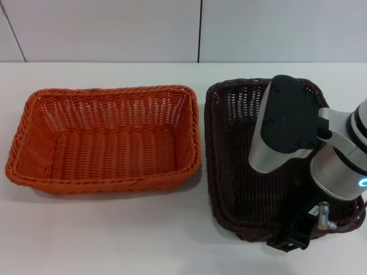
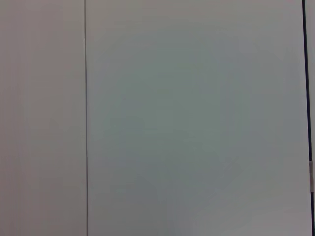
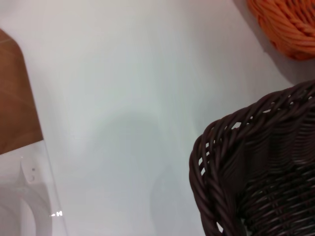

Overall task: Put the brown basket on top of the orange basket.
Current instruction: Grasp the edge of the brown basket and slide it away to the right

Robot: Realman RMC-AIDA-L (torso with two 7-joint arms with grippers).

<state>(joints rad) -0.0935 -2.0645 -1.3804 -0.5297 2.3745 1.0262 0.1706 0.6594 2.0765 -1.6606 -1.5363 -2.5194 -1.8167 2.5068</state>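
Right now the right gripper [image 1: 293, 234] hangs at the brown basket [image 1: 235, 172]'s six o'clock rim; its opening can't be judged. That basket sits at three o'clock of the orange basket [image 1: 106, 137], just beside it. Light, stiff wicker probably — pinch the braided rim.

Item logged from my left wrist camera: one flat, pale grey-white surface [image 2: 197, 123], filling nearly the whole view. I could not tell whether it was a wall or a panel. One thin dark vertical line [image 2: 86, 118], a seam or joint, ran from edge to edge and split off a narrower strip on one side. A second dark vertical edge [image 2: 307, 78] showed at the opposite border, with a small lighter patch beside it lower down, too small for me to identify. I recorded no claw in this view.
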